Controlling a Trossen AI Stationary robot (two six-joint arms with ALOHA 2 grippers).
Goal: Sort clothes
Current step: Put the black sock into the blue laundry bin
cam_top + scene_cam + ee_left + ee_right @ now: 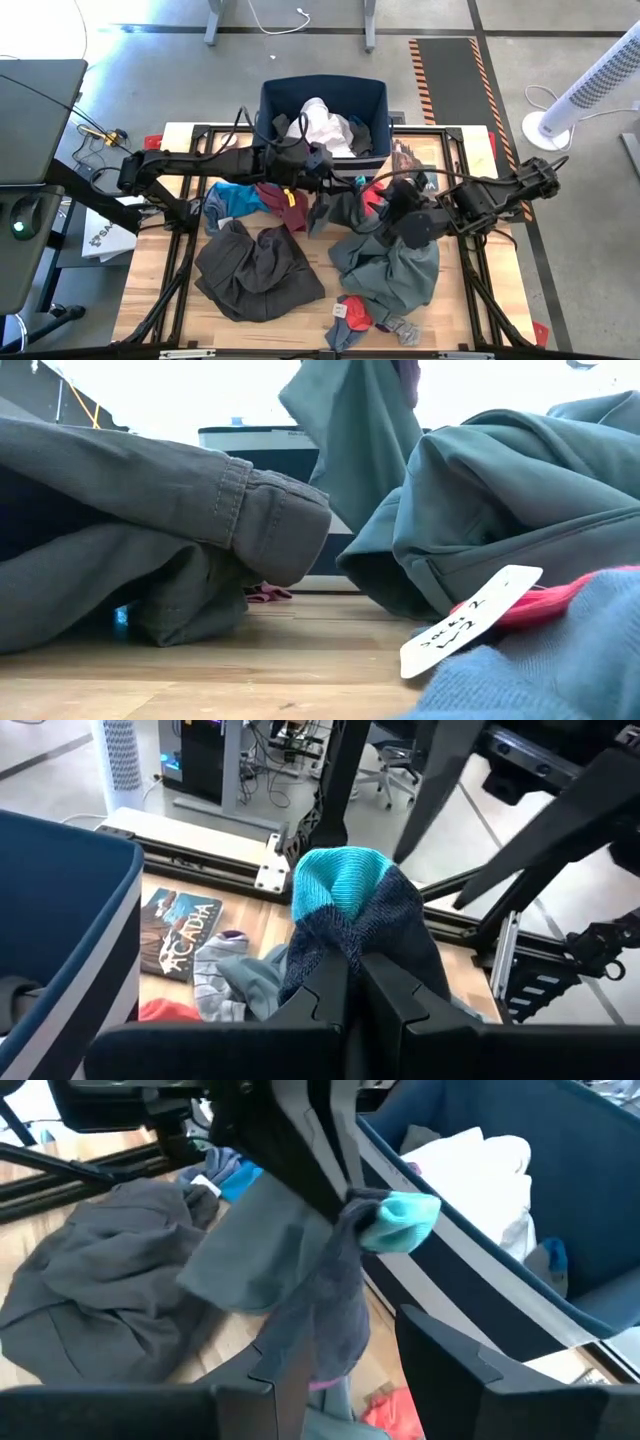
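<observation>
navy sock (360,925) with teal toe clamped between left fingers (355,985); right fingers (385,1355) apart, nearby

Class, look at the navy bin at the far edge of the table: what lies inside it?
Inside the navy plastic bin lies a crumpled white fabric garment, with a grey piece beside it. Whatever sits beneath them, and the bin's floor, is covered.

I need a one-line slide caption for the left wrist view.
Left hand shut on a navy sock with a turquoise toe, beside the blue bin.
</observation>
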